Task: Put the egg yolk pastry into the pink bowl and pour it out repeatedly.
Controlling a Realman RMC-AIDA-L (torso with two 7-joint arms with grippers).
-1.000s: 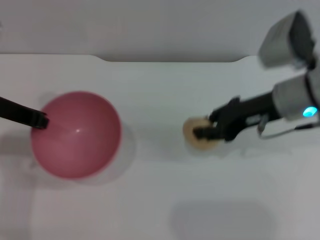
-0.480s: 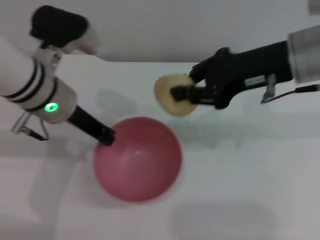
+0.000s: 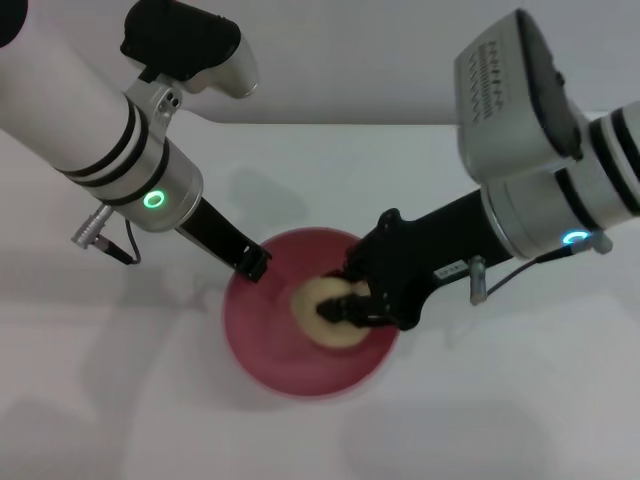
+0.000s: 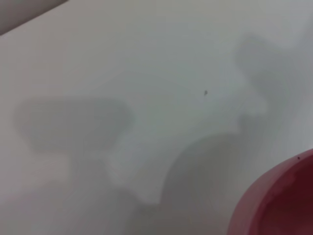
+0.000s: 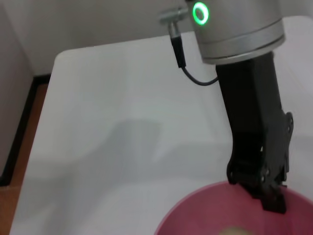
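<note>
The pink bowl (image 3: 275, 340) is held up above the white table in the head view, near the middle. My left gripper (image 3: 252, 264) is shut on the bowl's far-left rim; the right wrist view shows it (image 5: 266, 193) clamped on the rim. My right gripper (image 3: 345, 308) is opening on the egg yolk pastry (image 3: 325, 308), a pale tan ball, over the bowl. The bowl's edge shows in the left wrist view (image 4: 283, 205) and in the right wrist view (image 5: 195, 220).
The white table (image 3: 520, 400) spreads around the bowl. Its far edge runs along the back (image 3: 330, 124). In the right wrist view the table's corner (image 5: 58, 54) and a strip of floor (image 5: 19, 142) show beside it.
The right gripper has carried the pastry from the table's right, up and left, then over the bowl. The left gripper has drawn the bowl from the left toward the middle.
</note>
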